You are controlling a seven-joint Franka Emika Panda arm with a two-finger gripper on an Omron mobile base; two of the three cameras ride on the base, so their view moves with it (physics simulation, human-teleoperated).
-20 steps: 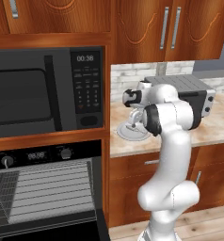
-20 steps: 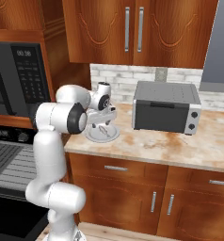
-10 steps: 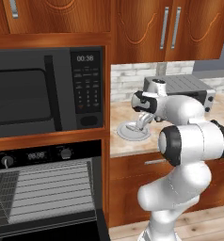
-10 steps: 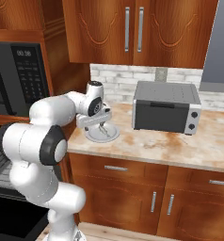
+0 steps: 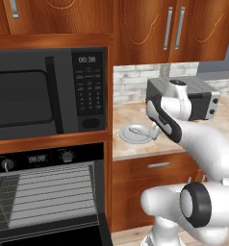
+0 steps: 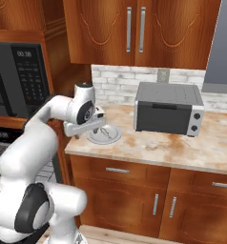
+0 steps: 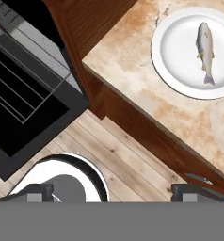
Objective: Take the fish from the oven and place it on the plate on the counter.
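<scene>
While the fish (image 7: 205,51) lies on the plate (image 7: 177,70) near the counter's (image 7: 132,61) front edge, the open, empty gripper (image 7: 117,190) has pulled back from it, above the floor.

Microwave (image 5: 49,93) display reading 00:38, oven (image 5: 44,192) display with four small digits too blurred to read, microwave keypad labels illegible

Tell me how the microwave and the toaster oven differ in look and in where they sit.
The microwave is black with a keypad and lit display, built in among the wood cabinets above the oven; the toaster oven is grey and boxy with knobs at its right side, standing free on the counter. The microwave looks wider than the toaster oven. Both have their doors shut.
</scene>
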